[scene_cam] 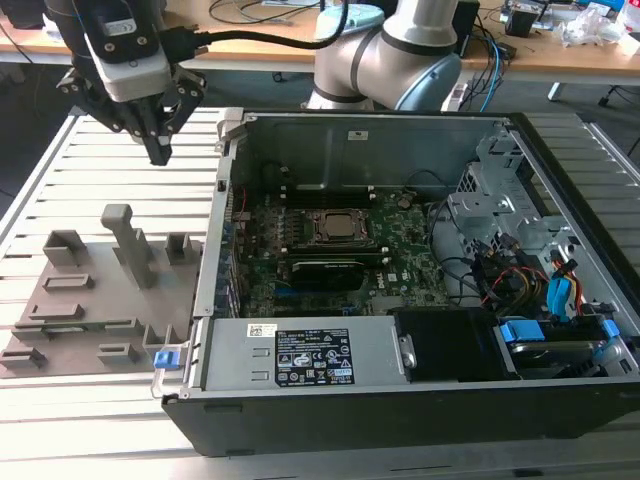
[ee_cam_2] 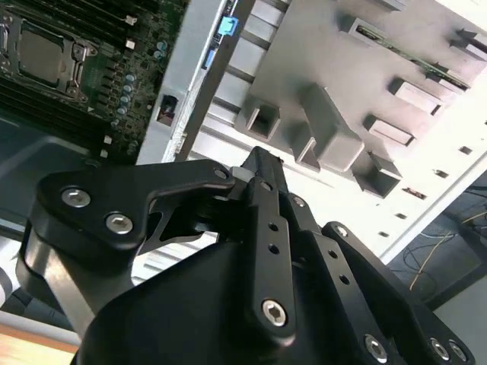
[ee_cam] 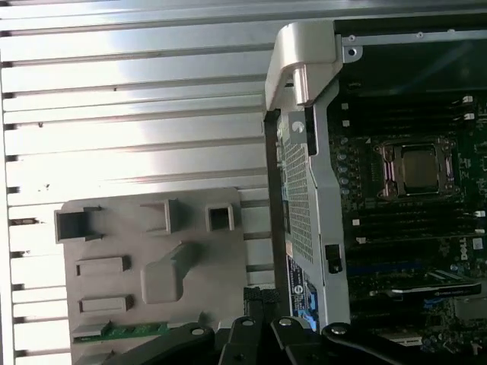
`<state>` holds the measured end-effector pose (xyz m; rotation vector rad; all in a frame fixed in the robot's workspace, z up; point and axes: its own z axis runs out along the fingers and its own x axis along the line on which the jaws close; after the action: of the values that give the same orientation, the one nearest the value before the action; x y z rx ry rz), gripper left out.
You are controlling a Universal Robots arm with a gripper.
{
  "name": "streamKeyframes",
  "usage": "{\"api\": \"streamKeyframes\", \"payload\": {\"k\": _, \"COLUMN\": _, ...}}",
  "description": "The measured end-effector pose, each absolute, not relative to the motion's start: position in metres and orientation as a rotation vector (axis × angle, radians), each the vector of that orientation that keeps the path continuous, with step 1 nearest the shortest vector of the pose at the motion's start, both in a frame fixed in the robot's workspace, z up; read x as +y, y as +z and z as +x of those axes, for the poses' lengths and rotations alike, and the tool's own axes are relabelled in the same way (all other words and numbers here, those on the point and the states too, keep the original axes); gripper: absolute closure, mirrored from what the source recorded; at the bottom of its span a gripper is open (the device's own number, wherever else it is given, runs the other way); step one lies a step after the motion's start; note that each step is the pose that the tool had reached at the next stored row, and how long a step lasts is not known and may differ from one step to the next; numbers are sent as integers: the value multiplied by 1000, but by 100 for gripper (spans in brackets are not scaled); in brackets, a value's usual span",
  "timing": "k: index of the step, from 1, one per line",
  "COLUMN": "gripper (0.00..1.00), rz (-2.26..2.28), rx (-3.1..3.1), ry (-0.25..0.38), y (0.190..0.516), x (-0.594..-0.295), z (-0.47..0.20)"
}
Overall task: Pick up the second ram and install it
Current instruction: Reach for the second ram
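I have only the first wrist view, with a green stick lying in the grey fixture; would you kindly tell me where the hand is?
Observer: The hand hangs in the air at the exterior view's left of the open case, raised clear of the grey fixture, touching nothing.
Operator: Thank you. Is it carrying anything?
Observer: No. The second wrist view shows its fingers shut together with nothing between them; the second ram in your view lies alone in its slot.
Operator: And where does the arm stand?
Observer: The exterior view shows the arm rising beyond the case.
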<state>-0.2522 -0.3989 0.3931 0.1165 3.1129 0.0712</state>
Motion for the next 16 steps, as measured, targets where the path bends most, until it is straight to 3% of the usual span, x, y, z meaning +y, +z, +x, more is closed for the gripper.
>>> {"api": "streamKeyframes", "payload": {"k": 16, "gripper": 89, "rz": 117, "rx": 3112, "ry": 71, "y": 393, "x": -399, "z": -301}}
